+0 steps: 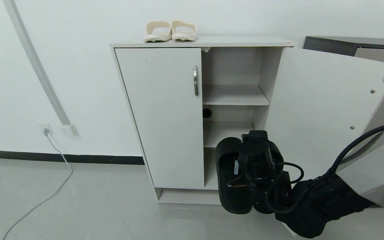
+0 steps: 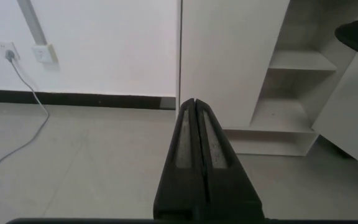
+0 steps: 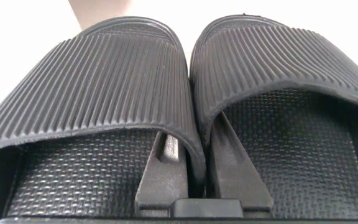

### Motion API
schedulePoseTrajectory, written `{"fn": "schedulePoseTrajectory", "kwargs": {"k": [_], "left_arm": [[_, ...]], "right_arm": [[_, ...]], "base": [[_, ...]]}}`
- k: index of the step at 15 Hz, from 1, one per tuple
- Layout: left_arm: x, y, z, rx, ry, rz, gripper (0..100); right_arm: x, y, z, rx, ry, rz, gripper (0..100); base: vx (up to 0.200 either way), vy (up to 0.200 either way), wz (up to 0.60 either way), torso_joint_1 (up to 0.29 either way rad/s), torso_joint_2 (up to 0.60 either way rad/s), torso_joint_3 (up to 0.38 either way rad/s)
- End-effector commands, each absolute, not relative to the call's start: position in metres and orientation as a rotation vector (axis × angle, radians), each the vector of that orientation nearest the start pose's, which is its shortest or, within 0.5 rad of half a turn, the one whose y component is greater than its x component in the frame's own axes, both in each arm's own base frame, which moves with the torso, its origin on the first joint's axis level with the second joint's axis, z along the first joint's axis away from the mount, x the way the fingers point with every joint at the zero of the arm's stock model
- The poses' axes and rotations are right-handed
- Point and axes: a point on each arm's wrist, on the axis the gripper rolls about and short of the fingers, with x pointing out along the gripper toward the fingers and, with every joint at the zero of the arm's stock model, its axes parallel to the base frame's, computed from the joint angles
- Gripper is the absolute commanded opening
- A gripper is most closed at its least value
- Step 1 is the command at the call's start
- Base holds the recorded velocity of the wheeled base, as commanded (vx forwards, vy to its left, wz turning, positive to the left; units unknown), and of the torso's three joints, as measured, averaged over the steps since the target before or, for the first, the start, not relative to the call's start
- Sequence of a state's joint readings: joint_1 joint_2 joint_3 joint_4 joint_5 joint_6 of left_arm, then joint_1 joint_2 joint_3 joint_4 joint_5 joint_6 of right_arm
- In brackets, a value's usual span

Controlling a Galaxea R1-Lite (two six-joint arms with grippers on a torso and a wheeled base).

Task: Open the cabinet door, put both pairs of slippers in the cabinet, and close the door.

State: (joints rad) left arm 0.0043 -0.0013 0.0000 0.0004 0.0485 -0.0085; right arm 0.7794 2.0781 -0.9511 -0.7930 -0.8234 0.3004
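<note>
Step in hand: stowing the first pair.

The cabinet (image 1: 245,41) stands against the wall with its right door (image 1: 322,110) swung wide and its left door (image 1: 160,116) closed. The door-opening step is judged complete.

The right gripper (image 3: 194,149) is clenched on the black slippers (image 1: 230,176). One finger sits under each strap, pinching the two inner strap edges together. The pair hangs side by side, just in front of the open compartment, level with its lower part and below the middle shelf (image 1: 227,131). It is not yet inside.

The left gripper (image 2: 194,109) is clenched on nothing, its fingers pressed flat together. It hangs over the floor to the left of the cabinet, well apart from the slippers.

The cream slippers (image 1: 171,31) sit side by side on the cabinet top, above the closed left door, untouched.

Next move, as judged: carry the black pair forward through the opening, clear of the left door's edge and the shelf front, set it on a shelf or the bottom board, then release. The cream pair and the door closing are outstanding
</note>
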Motion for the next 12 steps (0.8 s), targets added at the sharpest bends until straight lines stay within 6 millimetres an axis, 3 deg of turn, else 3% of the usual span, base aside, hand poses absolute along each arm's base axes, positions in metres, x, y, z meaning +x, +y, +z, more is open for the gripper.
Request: {"fn": "schedulePoseTrajectory", "kwargs": {"k": [1,7,12], "left_arm": [[-0.023,0.001,0.075,-0.008,0.000,0.054,0],[-0.023,0.001,0.075,-0.009,0.000,0.054,0],[-0.023,0.001,0.075,-0.008,0.000,0.051,0]], "right_arm": [[0.285,0.251,0.104,0.058,0.225,-0.091,0],[0.291,0.251,0.084,0.038,0.255,-0.085,0],[0.285,0.248,0.063,0.010,0.211,0.055,0]], "base": [[0.000,0.000,0.00,0.000,0.00,0.000],[0.000,0.000,0.00,0.000,0.00,0.000],[0.000,0.000,0.00,0.000,0.00,0.000]]}}
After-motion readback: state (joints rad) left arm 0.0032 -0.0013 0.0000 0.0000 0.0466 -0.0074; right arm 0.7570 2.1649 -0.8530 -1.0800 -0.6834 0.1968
